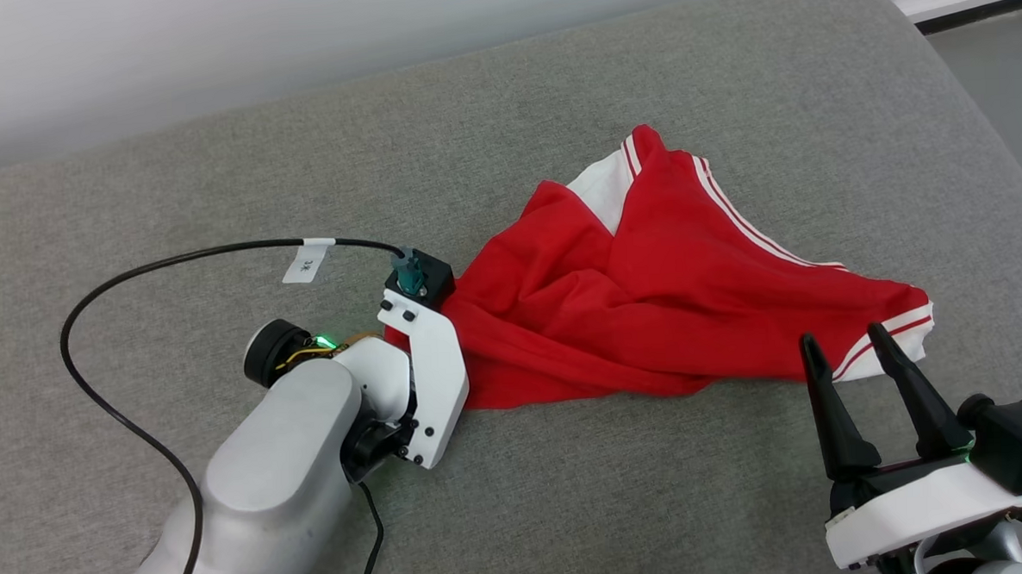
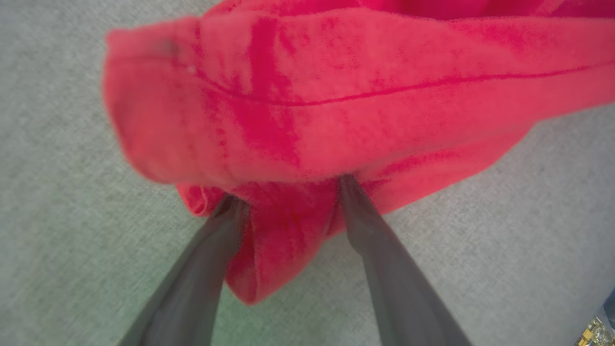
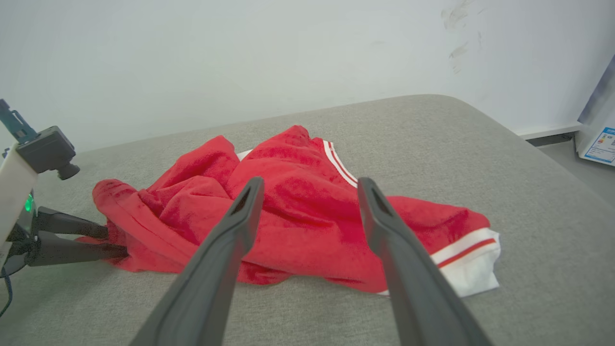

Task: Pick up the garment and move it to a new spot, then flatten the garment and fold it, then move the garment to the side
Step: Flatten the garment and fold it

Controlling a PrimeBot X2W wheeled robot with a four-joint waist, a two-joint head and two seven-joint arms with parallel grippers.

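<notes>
Fabric of the red jersey (image 1: 650,315), crumpled on the grey cushion (image 1: 512,114), is judged soft, light and limp. The left gripper (image 2: 290,190) is spread into its near edge. The right gripper (image 1: 842,335) is spread beside the white-striped cuff (image 1: 914,321), where hold is best taken.

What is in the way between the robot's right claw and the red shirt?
Nothing visible. The open right gripper points straight at the red jersey from close by, above bare grey cushion. The left gripper, also open, has a red fold between its fingers.
</notes>
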